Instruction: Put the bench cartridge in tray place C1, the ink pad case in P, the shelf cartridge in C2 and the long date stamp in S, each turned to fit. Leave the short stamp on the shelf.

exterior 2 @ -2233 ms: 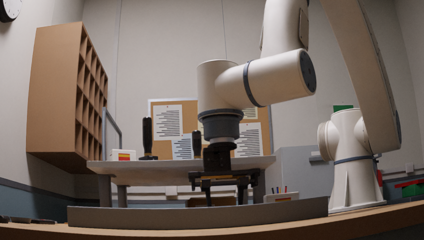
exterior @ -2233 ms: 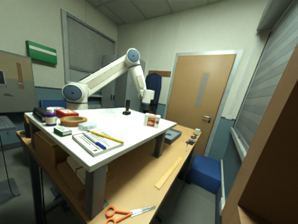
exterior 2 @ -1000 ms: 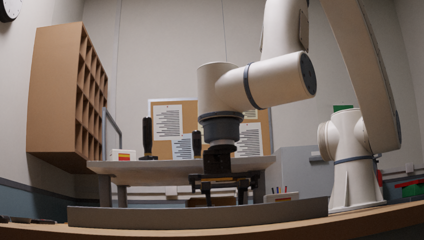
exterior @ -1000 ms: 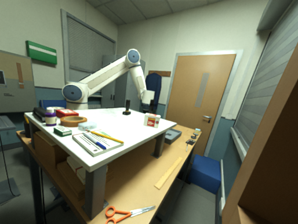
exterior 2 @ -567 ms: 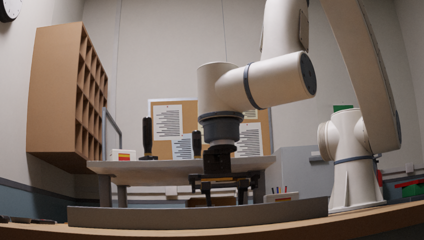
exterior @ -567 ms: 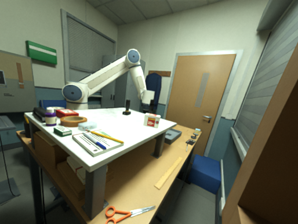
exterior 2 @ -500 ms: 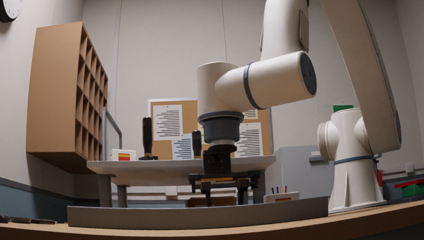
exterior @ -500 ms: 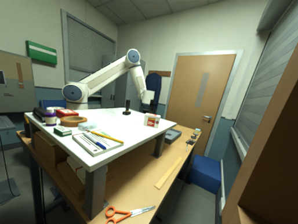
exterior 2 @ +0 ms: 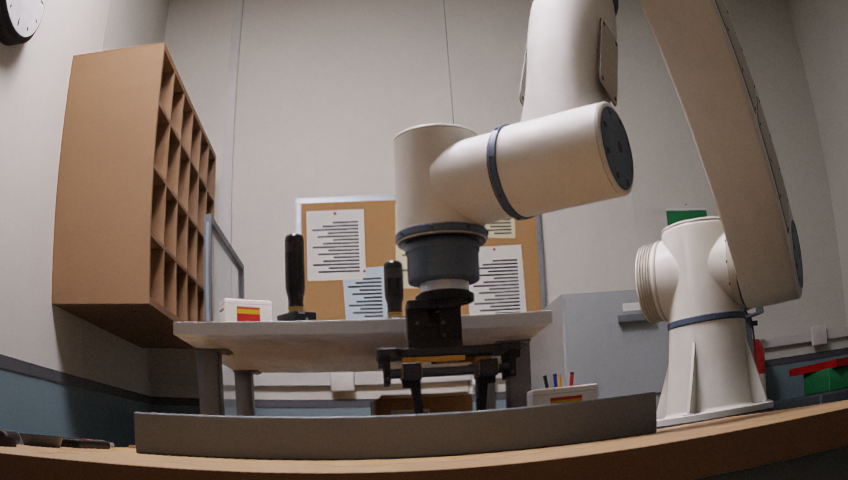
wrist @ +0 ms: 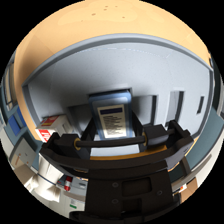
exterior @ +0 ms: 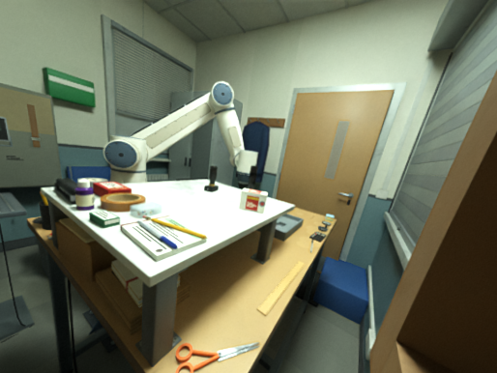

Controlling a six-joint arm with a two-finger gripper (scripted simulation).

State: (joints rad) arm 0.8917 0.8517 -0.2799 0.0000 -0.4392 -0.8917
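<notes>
The blue ink pad case lies flat in a recess of the grey tray, label up, and my gripper straddles it, still closed on its sides. The tray sits on the wooden bench below the white shelf. A white and red cartridge rests at the tray's left edge in the wrist camera; whether it lies in a slot I cannot tell. On the shelf stand the other cartridge near the front corner and a black-handled stamp further back. The second side camera shows a long stamp and a short one.
Behind the bench are a door and a cork board. The shelf carries a tape roll, boxes, a jar and a clipboard with pens. A ruler and orange scissors lie on the bench.
</notes>
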